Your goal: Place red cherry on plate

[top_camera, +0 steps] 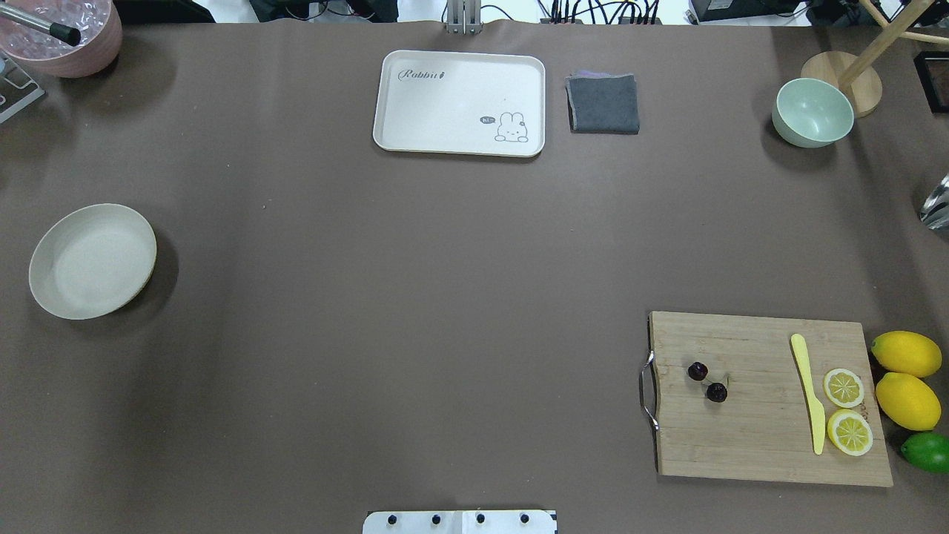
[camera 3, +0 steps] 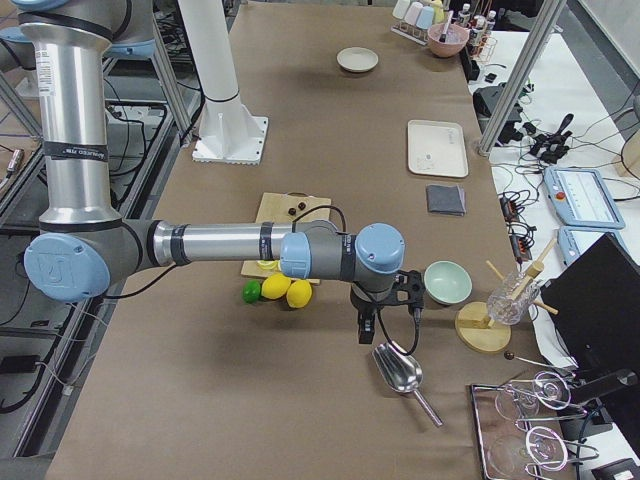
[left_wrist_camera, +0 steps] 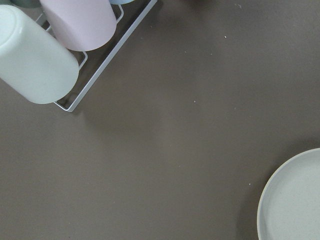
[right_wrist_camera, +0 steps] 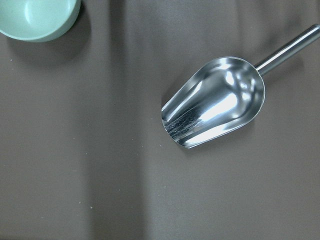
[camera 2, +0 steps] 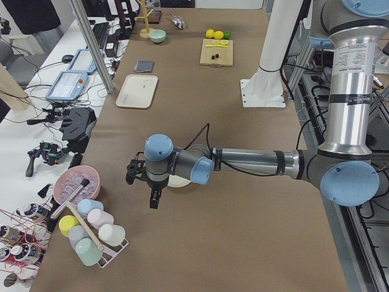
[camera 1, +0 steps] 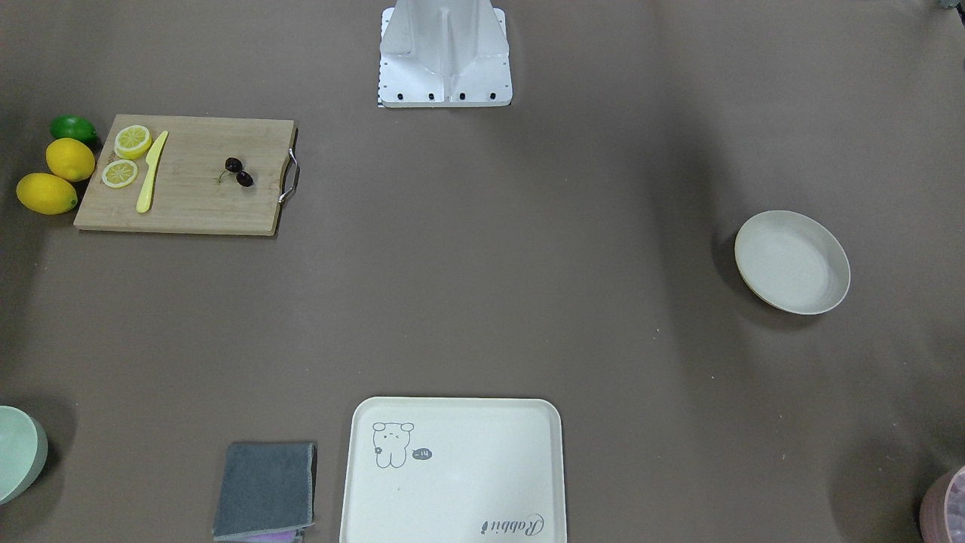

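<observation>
The red cherry [camera 1: 239, 172] [top_camera: 706, 381], a dark glossy pair on thin stems, lies on the wooden cutting board [top_camera: 764, 400] near its metal handle. The round cream plate [camera 1: 791, 262] [top_camera: 93, 261] rests far across the table and is bare; its rim [left_wrist_camera: 295, 200] shows at the lower right of the left wrist view. My left gripper [camera 2: 153, 201] hangs beside the plate, near the cup rack. My right gripper [camera 3: 365, 328] hovers over a metal scoop [right_wrist_camera: 215, 102], past the lemons. Both show only in the side views, so I cannot tell whether they are open or shut.
Two lemon slices [top_camera: 845, 408], a yellow knife [top_camera: 808, 393], two lemons [top_camera: 906, 378] and a lime [top_camera: 927, 451] sit by the board. A cream tray [top_camera: 460, 102], grey cloth [top_camera: 603, 102], green bowl [top_camera: 812, 111] and pink bowl [top_camera: 63, 33] line the far edge.
</observation>
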Action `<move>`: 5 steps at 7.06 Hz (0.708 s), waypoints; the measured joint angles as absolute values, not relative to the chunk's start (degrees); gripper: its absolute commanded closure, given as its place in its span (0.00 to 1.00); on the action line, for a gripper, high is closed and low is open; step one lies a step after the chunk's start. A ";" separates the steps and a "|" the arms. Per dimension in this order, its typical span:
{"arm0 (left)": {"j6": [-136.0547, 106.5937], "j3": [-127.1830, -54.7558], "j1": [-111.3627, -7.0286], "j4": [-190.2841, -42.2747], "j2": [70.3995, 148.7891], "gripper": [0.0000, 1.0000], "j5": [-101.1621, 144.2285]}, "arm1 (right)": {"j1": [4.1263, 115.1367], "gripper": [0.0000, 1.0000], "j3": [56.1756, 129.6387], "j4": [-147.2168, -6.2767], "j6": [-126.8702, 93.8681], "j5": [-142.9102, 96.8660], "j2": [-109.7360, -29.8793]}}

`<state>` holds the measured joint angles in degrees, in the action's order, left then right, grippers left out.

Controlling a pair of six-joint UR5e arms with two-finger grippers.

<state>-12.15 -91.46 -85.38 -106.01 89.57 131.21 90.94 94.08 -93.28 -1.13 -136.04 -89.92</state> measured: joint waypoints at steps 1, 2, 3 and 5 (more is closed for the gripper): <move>-12.15 -91.57 -85.65 -106.03 89.29 0.02 131.22 | 90.91 0.00 94.17 -93.26 -1.20 -136.05 -89.99; -12.19 -91.67 -85.73 -106.03 89.11 0.02 131.22 | 90.88 0.00 94.29 -93.26 -1.09 -136.05 -90.19; -12.21 -91.72 -85.76 -106.06 89.01 0.02 131.22 | 90.88 0.00 94.41 -93.21 -0.93 -136.05 -90.39; -12.22 -91.71 -85.78 -106.08 88.93 0.02 131.22 | 90.88 0.00 94.53 -93.10 -0.81 -136.05 -90.62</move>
<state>-12.22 -91.71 -85.78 -106.08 88.93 131.22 90.88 94.53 -93.10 -0.81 -136.05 -90.62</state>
